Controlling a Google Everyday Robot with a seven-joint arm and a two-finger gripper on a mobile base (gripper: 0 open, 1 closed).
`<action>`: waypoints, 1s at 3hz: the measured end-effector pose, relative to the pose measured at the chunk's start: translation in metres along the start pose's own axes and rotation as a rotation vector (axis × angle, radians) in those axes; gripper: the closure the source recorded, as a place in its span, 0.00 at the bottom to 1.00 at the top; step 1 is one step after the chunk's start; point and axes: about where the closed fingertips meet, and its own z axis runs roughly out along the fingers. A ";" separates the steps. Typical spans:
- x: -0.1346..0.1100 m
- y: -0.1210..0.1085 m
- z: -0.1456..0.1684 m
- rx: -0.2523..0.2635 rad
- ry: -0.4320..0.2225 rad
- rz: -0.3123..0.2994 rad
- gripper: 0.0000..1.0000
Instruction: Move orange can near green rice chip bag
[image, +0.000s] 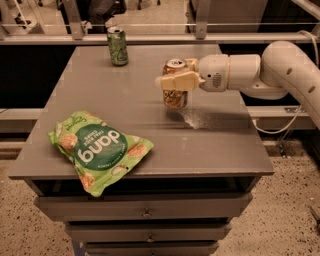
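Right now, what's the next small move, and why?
Probably carry the orange can front-left toward the green rice chip bag. The gripper is shut on the can at mid-table, and the bag lies well apart from it at the front-left edge.

We see a grey table (210, 145) with drawers below. On its near left lies the green rice chip bag (100, 150), flat, one corner hanging over the near edge. A green can (117, 46) stands upright at the far edge. Right of centre, the gripper (175, 80) clasps the orange can (175, 98) upright over the top; we cannot tell whether its base touches.
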 end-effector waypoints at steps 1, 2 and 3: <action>0.017 0.046 0.022 -0.109 -0.042 0.021 1.00; 0.030 0.077 0.040 -0.196 -0.062 0.031 1.00; 0.034 0.095 0.050 -0.248 -0.073 0.030 0.85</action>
